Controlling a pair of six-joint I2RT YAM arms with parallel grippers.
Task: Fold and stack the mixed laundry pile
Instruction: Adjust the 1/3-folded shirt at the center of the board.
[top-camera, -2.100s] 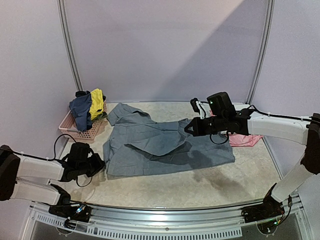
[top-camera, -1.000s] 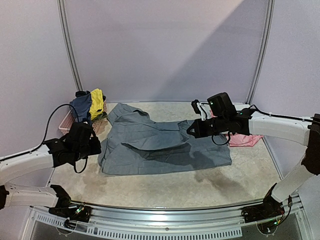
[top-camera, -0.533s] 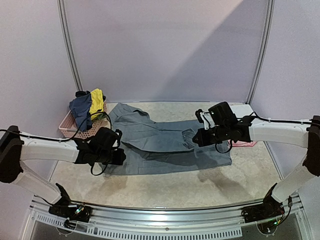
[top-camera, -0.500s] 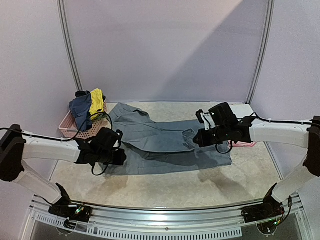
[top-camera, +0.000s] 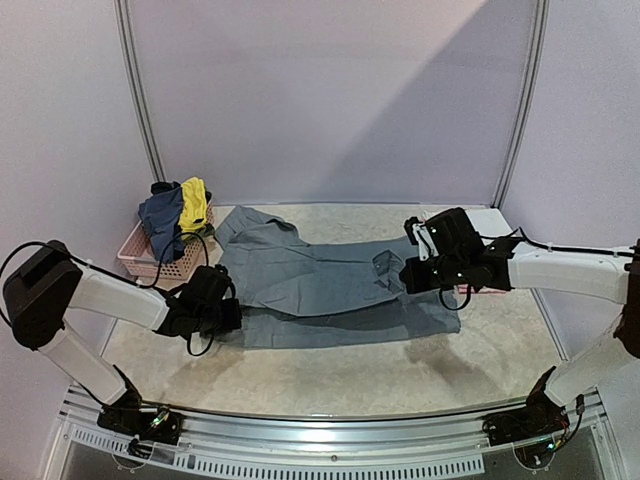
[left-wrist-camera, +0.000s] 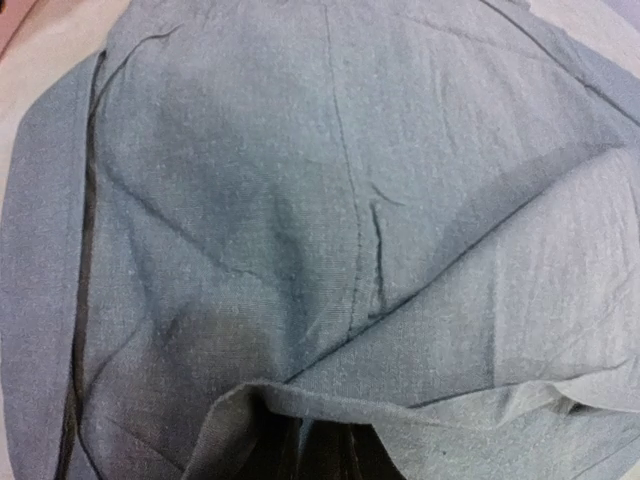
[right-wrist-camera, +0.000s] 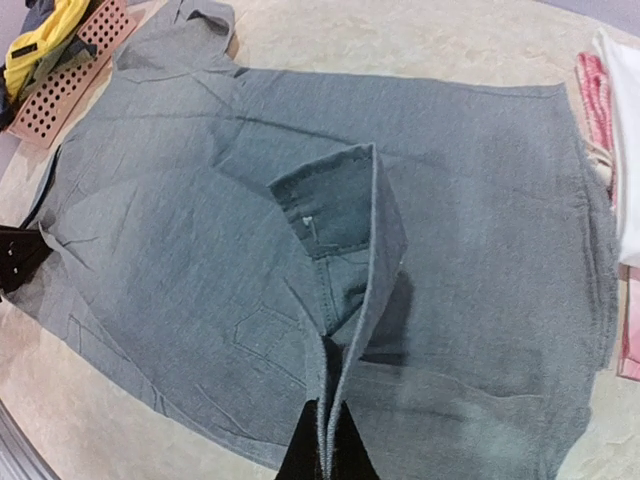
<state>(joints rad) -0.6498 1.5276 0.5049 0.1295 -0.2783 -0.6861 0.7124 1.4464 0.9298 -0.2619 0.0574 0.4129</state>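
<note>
The grey shirt lies spread across the middle of the table. My left gripper is low at its left edge. In the left wrist view the grey shirt fills the frame, and a fold of it lies over my dark fingers, which grip it. My right gripper is shut on a raised fold of the shirt and holds it a little above the flat cloth. A navy top and a yellow garment hang in the basket. Pink and white pieces lie at the right.
The pink lattice basket stands at the back left against the wall; it also shows in the right wrist view. Bare beige tabletop runs along the near side. Walls close off the back and both sides.
My left gripper has moved slightly right at the shirt's left edge. My right gripper has moved slightly right and nearer with the shirt fold.
</note>
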